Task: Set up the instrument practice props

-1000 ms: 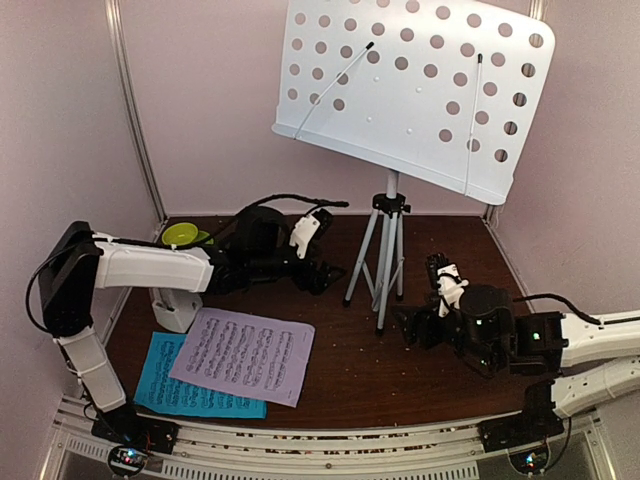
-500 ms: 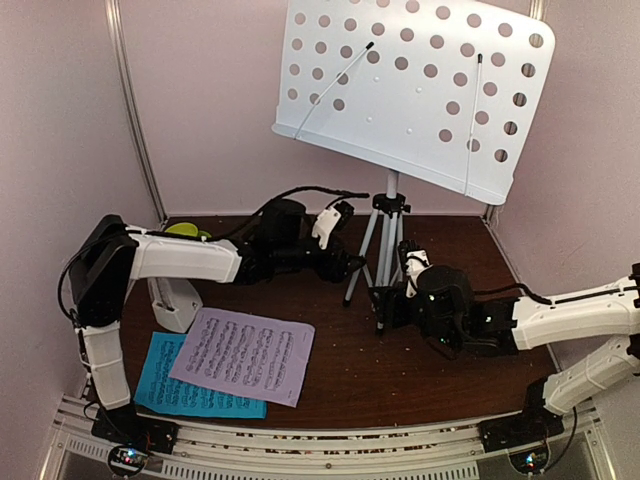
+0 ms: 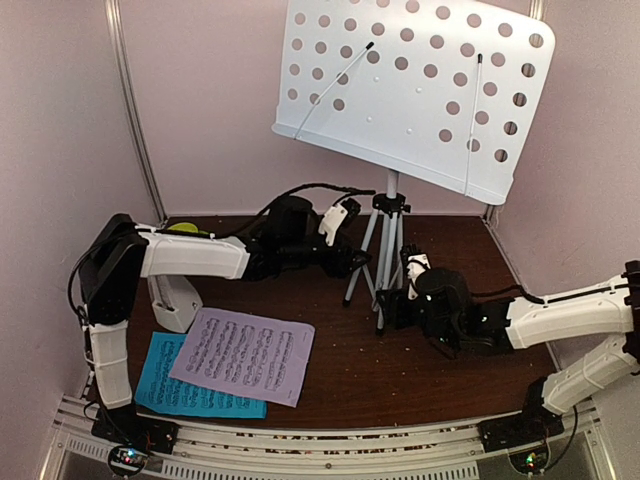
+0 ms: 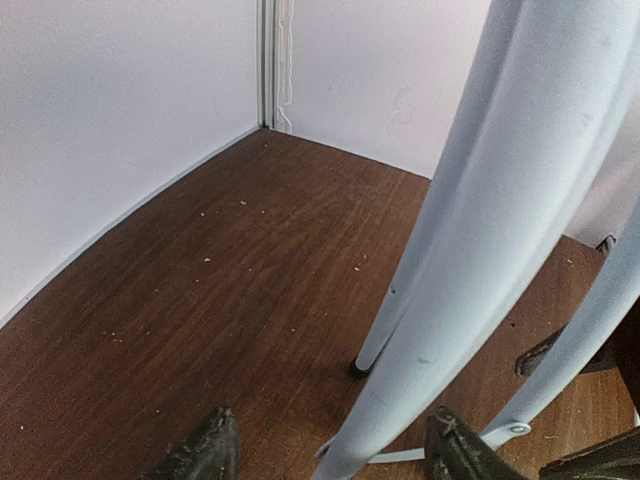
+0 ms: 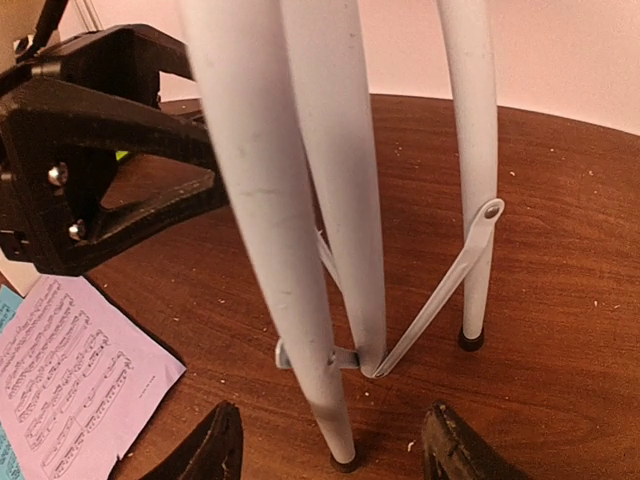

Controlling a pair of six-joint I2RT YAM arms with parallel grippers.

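The white perforated music stand (image 3: 415,85) stands on a silver tripod (image 3: 384,250) at the back middle of the brown table. My left gripper (image 3: 358,265) is open at the tripod's left leg (image 4: 440,290), which stands between its fingertips. My right gripper (image 3: 385,300) is open around the near leg (image 5: 290,270). The lilac sheet (image 3: 243,355) lies at the front left, overlapping the cyan sheet (image 3: 175,390); it also shows in the right wrist view (image 5: 65,375). The white metronome (image 3: 175,302) lies behind the sheets, partly hidden by my left arm.
A lime-green bowl (image 3: 182,230) sits at the back left, mostly hidden behind my left arm. White enclosure walls close in the table at the back and sides. Crumbs speckle the table (image 3: 350,380).
Both arms reached inward to the tripod over the past second. My left gripper moved right to the left leg; my right gripper moved left to the near leg. The stand has not moved.
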